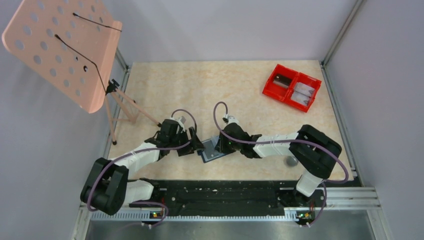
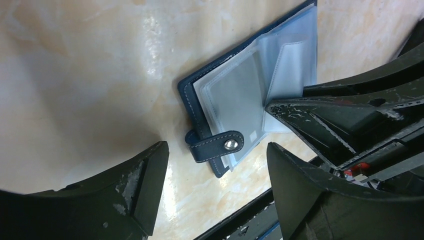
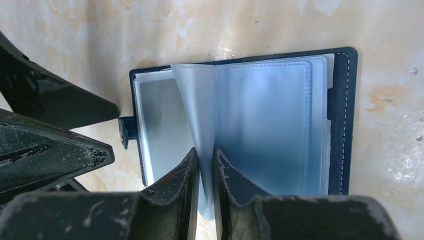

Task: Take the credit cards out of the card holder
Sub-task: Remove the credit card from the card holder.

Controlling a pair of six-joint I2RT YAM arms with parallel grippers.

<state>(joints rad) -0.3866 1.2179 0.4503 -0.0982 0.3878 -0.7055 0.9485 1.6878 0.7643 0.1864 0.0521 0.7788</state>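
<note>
The card holder (image 1: 211, 151) lies open on the table between my two grippers, navy cover down, pale clear sleeves (image 3: 265, 120) facing up. My right gripper (image 3: 205, 156) is shut on one sleeve leaf (image 3: 197, 110), which it holds upright off the stack. My left gripper (image 2: 216, 165) stands open just beside the snap strap (image 2: 220, 145), touching nothing. The sleeves (image 2: 235, 95) look pale grey, and I cannot tell whether a credit card sits inside the pinched one. Flat dark and pale grey credit cards (image 1: 304, 93) lie in the red bin.
The red two-compartment bin (image 1: 292, 87) stands at the back right. A grey ball (image 1: 290, 161) rests by the right arm's base. A pink perforated stand (image 1: 65, 47) on thin legs occupies the back left. The black rail (image 1: 220, 192) runs along the near edge.
</note>
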